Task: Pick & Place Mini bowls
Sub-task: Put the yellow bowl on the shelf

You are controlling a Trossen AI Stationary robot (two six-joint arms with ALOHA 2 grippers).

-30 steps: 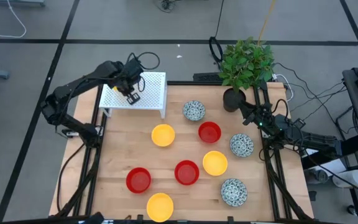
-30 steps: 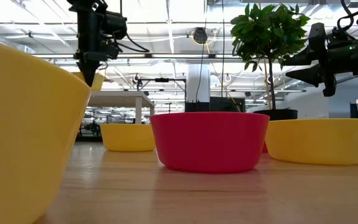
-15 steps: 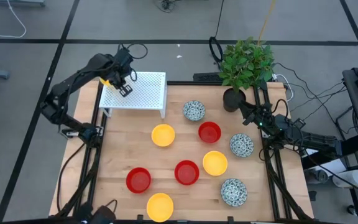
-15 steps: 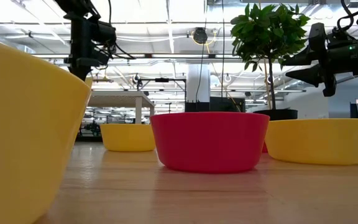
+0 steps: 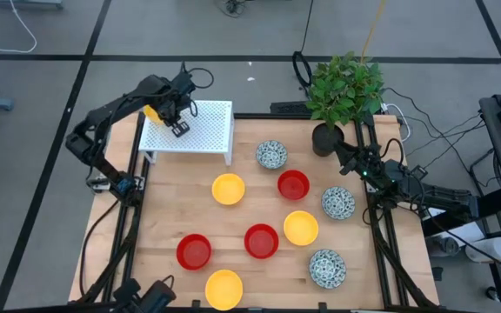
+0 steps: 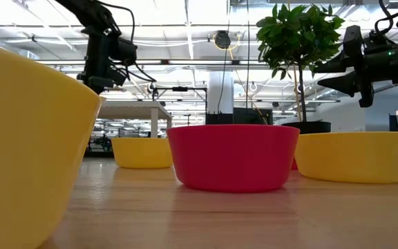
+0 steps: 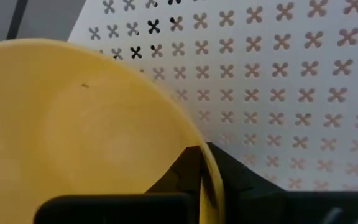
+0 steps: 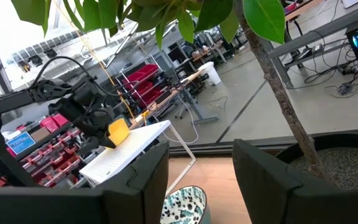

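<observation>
Left gripper (image 5: pixel 174 113) grasps a plain yellow mini bowl (image 7: pixel 86 130) by its rim, tilted above the white perforated rack (image 5: pixel 207 130) at upper left; right gripper (image 5: pixel 344 156) waits unclenched at upper right.

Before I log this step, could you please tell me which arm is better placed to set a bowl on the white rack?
Left: its gripper already grips a plain yellow mini bowl above the white perforated rack; the right gripper waits by the plant.

Bright, even overhead light with soft shadows; the nearest yellow bowl (image 6: pixel 26 145) is blurred (low view).
</observation>
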